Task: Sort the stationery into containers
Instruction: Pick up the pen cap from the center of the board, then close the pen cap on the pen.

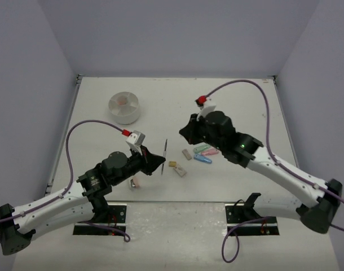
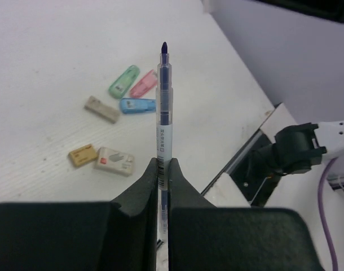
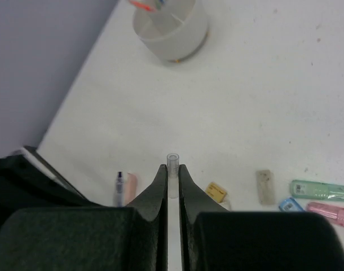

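clear: table [image 1: 239,107] beside dish [image 1: 124,107] | blocked: centre – capsules [image 1: 203,149], erasers [image 1: 180,171], held pen [image 1: 165,149]

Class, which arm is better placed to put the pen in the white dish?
Left, likely: left gripper grips the pen, dish lies on its side; right gripper pinches a clear tube.

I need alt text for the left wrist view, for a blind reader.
The left gripper is shut on a clear pen with a dark blue tip, pointing away from the camera. Beyond it on the white table lie three capsule pieces, green, pink and blue, and three erasers.
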`<state>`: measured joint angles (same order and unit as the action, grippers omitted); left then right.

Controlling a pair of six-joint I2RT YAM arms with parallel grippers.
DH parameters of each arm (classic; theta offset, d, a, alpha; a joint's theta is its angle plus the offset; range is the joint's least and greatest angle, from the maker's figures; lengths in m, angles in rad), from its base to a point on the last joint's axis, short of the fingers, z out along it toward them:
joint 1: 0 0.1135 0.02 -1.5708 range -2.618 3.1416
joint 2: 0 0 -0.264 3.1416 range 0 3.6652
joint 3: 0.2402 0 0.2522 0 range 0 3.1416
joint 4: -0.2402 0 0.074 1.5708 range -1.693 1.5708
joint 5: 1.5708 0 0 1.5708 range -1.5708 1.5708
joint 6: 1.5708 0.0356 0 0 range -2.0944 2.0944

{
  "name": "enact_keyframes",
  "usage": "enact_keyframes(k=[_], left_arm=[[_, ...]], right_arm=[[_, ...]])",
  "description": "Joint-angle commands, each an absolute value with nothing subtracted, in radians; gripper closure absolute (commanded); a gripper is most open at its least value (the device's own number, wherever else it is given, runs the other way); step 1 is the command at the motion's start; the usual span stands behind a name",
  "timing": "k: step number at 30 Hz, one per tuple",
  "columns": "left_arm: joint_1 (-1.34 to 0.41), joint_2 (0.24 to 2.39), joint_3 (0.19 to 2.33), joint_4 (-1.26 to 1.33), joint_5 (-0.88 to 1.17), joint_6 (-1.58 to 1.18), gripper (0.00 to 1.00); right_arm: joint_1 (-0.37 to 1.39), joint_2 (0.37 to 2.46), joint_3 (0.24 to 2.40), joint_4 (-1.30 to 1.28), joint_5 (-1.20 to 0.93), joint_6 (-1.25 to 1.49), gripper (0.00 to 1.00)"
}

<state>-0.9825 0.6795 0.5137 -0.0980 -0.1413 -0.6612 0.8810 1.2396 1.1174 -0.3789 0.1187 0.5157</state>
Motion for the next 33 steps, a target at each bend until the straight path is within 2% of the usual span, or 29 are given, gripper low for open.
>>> enact_keyframes(k=[1,4,8,14,22,33], left_arm=[[-0.983,0.669,0.435,0.346,0.033,-0.682,1.00],[-0.983,0.693,0.413,0.470,0.095,-0.701,1.00],[-0.983,0.727,0.401,0.577,0.175,-0.707,1.00],[-0.983,0.748,0.373,0.706,0.272,-0.703,1.00],[-0.983,0.771,0.369,0.718,0.289,-0.703,1.00],[-0.983,0.809,0.381,0.740,0.295,-0.706,1.00]], right_arm=[[0.876,1.009,0.936,-0.101,0.131,0.602,1.00],[0.873,0.891,0.848,0.084,0.090,0.615,1.00],[0.871,0.795,0.806,0.168,-0.042,0.606,1.00],[0.873,0.766,0.790,0.210,-0.114,0.626,1.00],[0.871,0.728,0.791,0.216,-0.089,0.620,1.00],[0.871,0.795,0.804,0.233,-0.229,0.607,1.00]])
